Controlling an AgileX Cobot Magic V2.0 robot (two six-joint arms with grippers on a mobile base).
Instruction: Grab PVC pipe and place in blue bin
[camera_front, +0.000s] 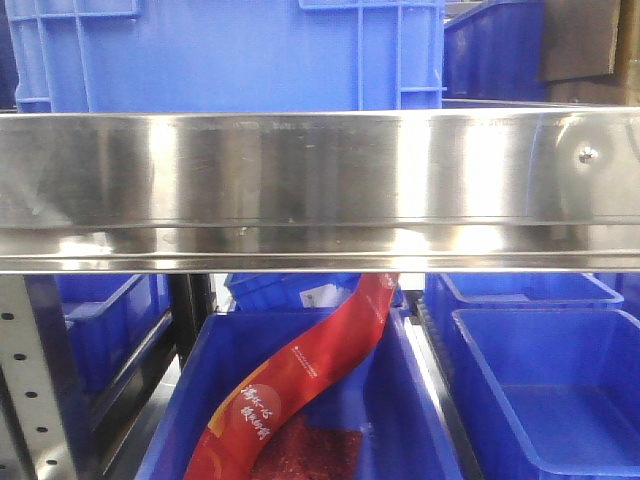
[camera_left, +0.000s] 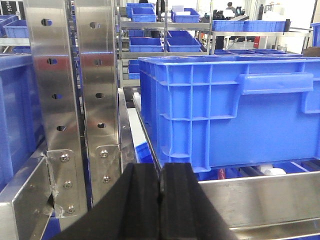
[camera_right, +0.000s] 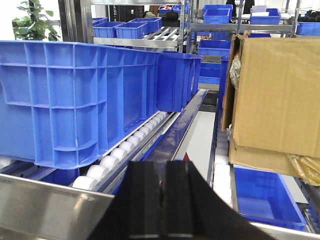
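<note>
No PVC pipe shows in any view. A large blue bin (camera_front: 230, 55) stands on the upper rack shelf behind a steel rail (camera_front: 320, 190). The same bin shows in the left wrist view (camera_left: 230, 105) and the right wrist view (camera_right: 75, 100), resting on white rollers (camera_right: 117, 155). My left gripper (camera_left: 161, 172) is shut and empty, in front of the rail, below the bin's left corner. My right gripper (camera_right: 165, 170) is shut and empty, right of the bin. Neither gripper shows in the front view.
Below the rail a blue bin (camera_front: 180, 400) holds a red packet (camera_front: 290, 390); another blue bin (camera_front: 560, 390) sits to its right. A steel upright (camera_left: 75, 100) stands left of the left gripper. A cardboard box (camera_right: 275, 95) sits right of the right gripper.
</note>
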